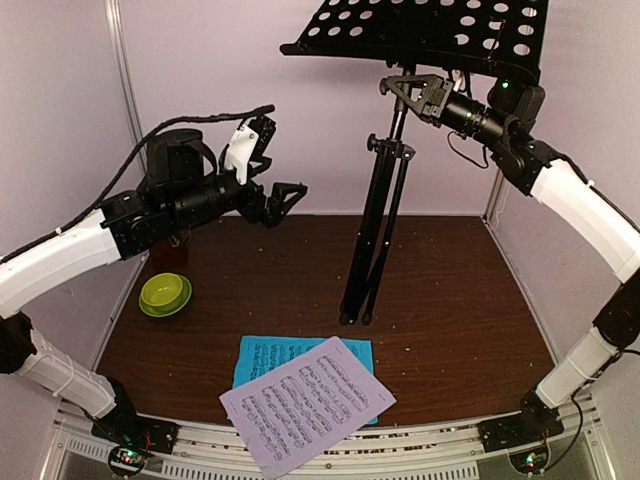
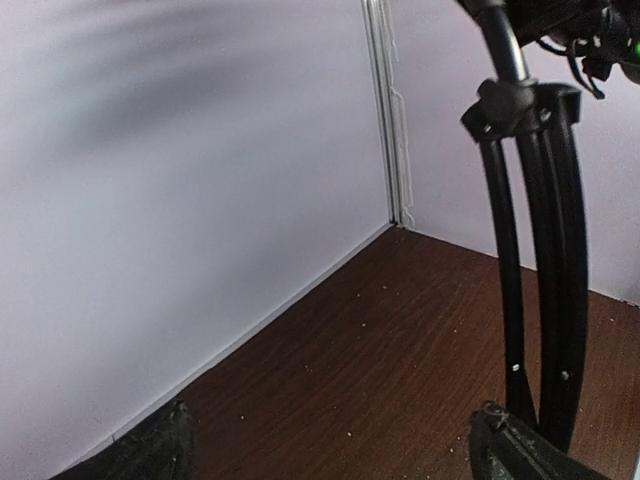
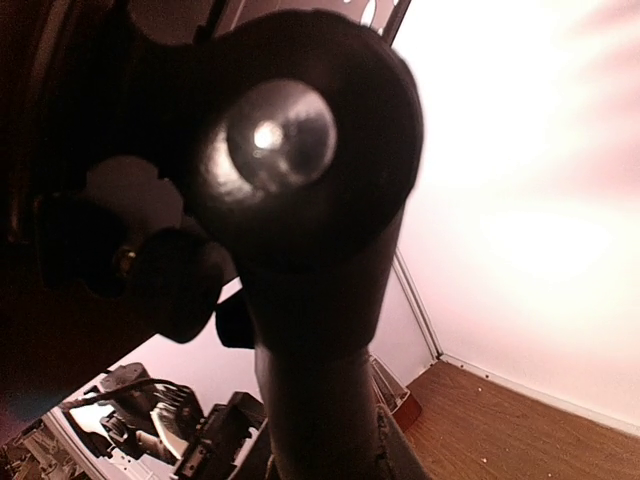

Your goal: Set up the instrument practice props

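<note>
Jaws of the left gripper (image 1: 282,160) are standing spread wide and holding nothing, as I am seeing it from overhead; the gripper is hanging in the air over the left side of the table (image 1: 450,290). Opposite it, the right gripper (image 1: 405,88) is gripping the pole of the music stand (image 1: 378,220) with its jaws drawn narrow, just under the perforated desk. The stand is being held upright toward the back centre, its legs pulled in close together and its feet hanging in the air above the brown tabletop. At the near edge the white sheet (image 1: 305,400) is lying tilted on top of the cyan sheet (image 1: 258,352), with one corner hanging past the table's edge. A lime-green bowl (image 1: 165,293) is sitting at the left, and just behind it the brown metronome (image 1: 172,255) is showing only in part, mostly hidden by the left arm.

From the left wrist, two dark fingers (image 2: 150,450) are poking in at the bottom corners, far apart, with bare tabletop between them. The stand's black legs are rising on the right.

From the right wrist, the stand's pole is filling the frame, dark and blurred, with a shiny round bolt (image 3: 275,135) near its top. I cannot make out the fingers in this view.
</note>
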